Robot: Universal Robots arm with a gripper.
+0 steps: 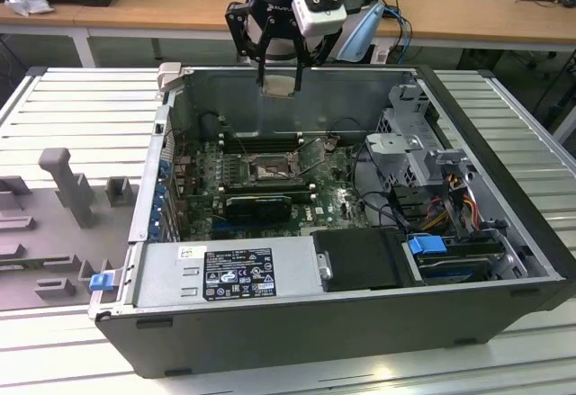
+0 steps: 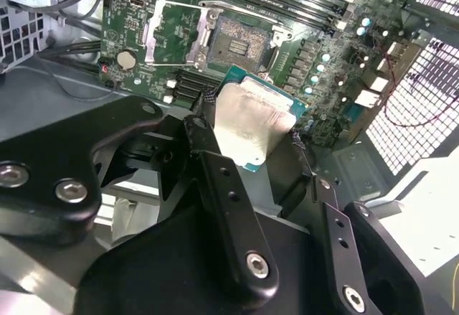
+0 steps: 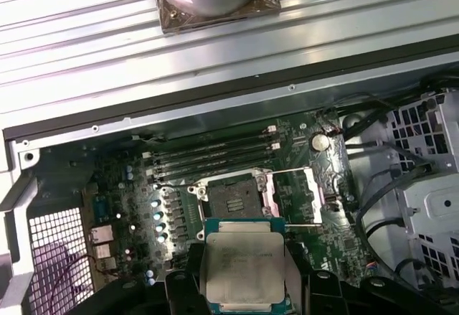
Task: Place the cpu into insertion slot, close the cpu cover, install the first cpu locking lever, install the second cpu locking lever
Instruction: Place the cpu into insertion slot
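In the exterior view the gripper [image 1: 277, 85] hangs at the upper middle of the frame, level with the far rim of the open computer case [image 1: 270, 318]. Its fingers are clamped on a pale tile that I take to be the cpu [image 1: 277, 88], though it is too small there to be sure. The insertion slot [image 1: 268, 171] lies on the motherboard [image 1: 337, 197] at the frame's centre, almost straight under the gripper and well apart from it.

In the second wrist view the cpu [image 2: 269, 96] sits pinched between the fingers [image 2: 245, 132]. The insertion slot [image 2: 240, 39] lies just past the chip's free edge, its pin field bare, with the cpu cover [image 2: 176, 35] swung open beside it.

In the first wrist view the cpu [image 3: 244, 261] shows its metal face, and the insertion slot [image 3: 233, 196] lies beyond it, turned slightly from its edges (the chip is square, so matching edges matters, not a long axis). The cpu cover [image 3: 290, 196] stands clear of the slot.
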